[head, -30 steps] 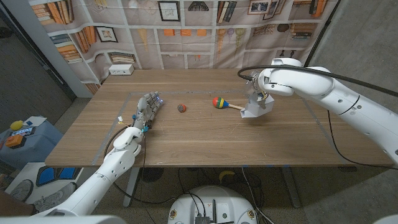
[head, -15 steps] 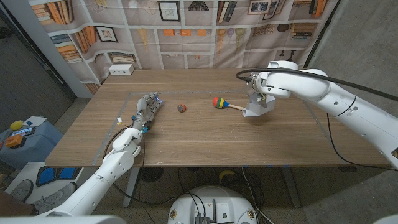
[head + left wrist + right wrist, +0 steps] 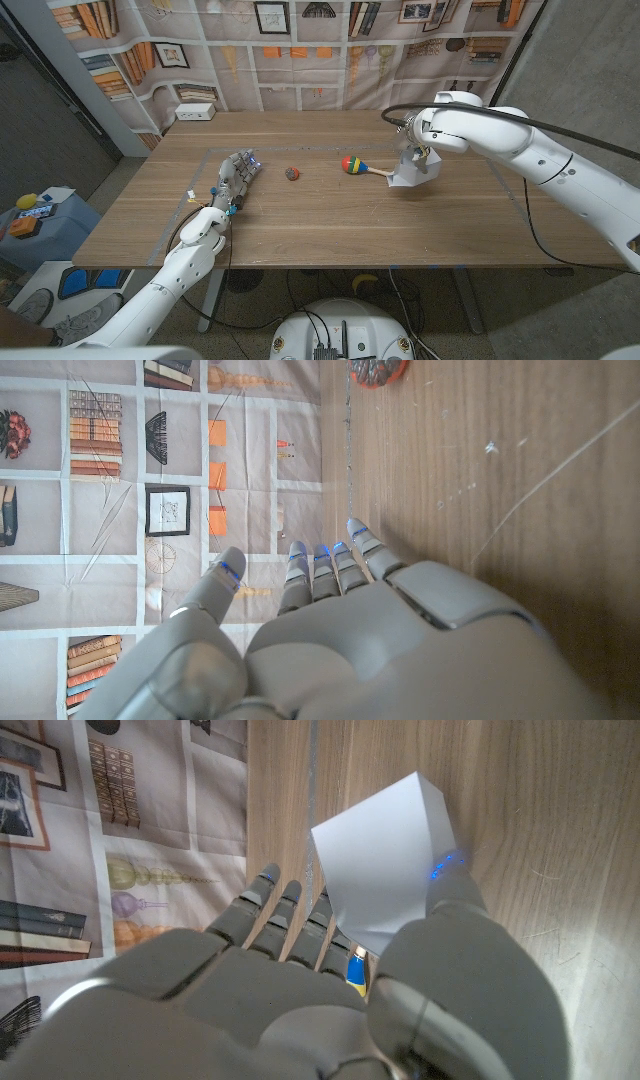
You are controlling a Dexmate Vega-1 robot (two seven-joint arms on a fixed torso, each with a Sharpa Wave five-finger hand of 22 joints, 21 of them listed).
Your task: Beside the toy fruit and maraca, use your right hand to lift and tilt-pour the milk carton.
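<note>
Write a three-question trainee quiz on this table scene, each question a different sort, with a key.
1. True or false: the right hand grips the milk carton.
2. What lies nearest the carton? A) toy fruit B) maraca C) left hand
3. Fill in: the left hand holds ____.

Key: 1 true; 2 B; 3 nothing.

A staged lab: printed bookshelf backdrop [image 3: 300,45] (mere cloth) behind table [image 3: 330,225].
</note>
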